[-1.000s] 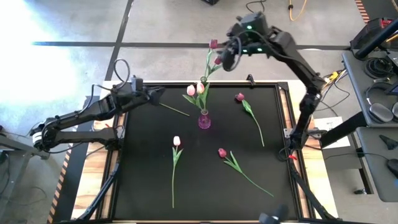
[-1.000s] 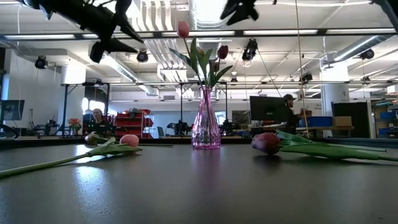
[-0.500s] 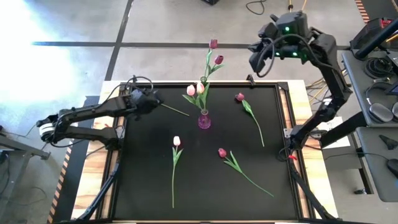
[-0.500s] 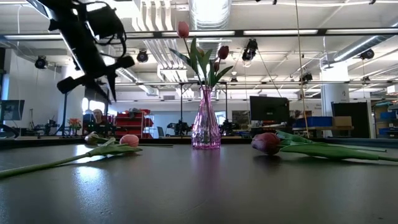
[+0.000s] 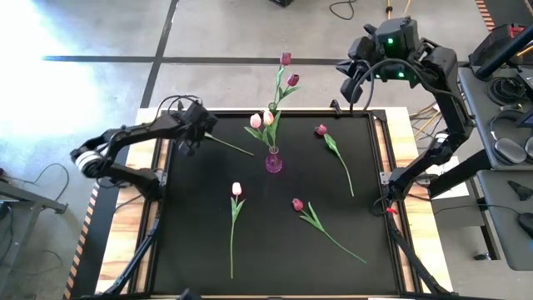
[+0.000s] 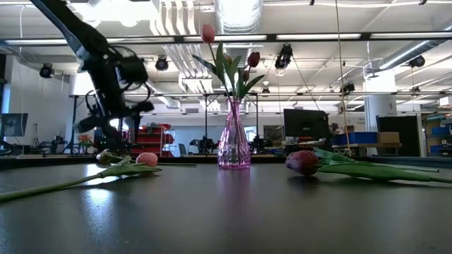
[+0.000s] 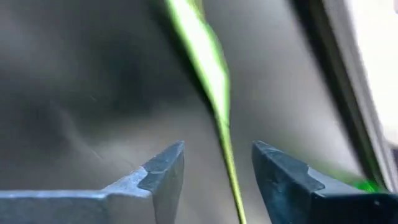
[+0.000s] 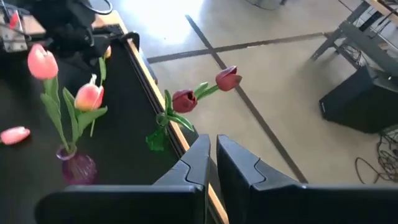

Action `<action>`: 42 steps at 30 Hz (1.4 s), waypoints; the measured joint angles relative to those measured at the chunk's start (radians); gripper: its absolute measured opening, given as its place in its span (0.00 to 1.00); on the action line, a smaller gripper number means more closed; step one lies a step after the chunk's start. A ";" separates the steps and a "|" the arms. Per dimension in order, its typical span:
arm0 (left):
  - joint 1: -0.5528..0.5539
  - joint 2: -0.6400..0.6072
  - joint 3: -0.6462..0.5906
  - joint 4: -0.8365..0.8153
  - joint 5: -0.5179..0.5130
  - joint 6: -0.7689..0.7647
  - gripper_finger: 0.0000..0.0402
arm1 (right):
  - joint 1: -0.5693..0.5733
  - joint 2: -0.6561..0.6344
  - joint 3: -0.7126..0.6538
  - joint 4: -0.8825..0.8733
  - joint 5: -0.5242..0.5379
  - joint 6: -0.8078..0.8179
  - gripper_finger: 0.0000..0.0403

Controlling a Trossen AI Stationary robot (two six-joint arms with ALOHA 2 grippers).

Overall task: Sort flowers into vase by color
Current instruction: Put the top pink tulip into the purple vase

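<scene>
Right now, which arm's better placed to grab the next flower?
Probably left. The left gripper is coming down to the table with its fingers part open over the stem of the flower lying near the vase. The right gripper is shut and raised beyond the table's far edge.

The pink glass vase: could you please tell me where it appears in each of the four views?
High view: vase near the picture's middle, on the black mat.
Low view: upright at the centre.
Left wrist view: not in it; the left gripper is above a green stem.
Right wrist view: on the mat beyond the right gripper, with two light pink tulips in it.
Shared landmark: those tulips standing in it.
</scene>
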 joint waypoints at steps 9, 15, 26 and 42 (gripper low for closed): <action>0.065 0.179 0.114 0.000 0.002 -0.035 0.46 | 0.000 -0.027 0.000 -0.010 -0.002 -0.014 0.06; 0.137 0.309 0.234 -0.082 0.071 -0.012 0.46 | -0.001 -0.049 0.000 -0.011 -0.001 -0.014 0.06; 0.149 0.418 0.472 -0.418 0.121 0.046 0.46 | -0.005 -0.062 0.000 -0.014 0.000 -0.025 0.06; 0.153 0.422 0.410 -0.364 0.115 0.041 0.46 | -0.007 -0.060 -0.002 -0.006 0.000 -0.040 0.06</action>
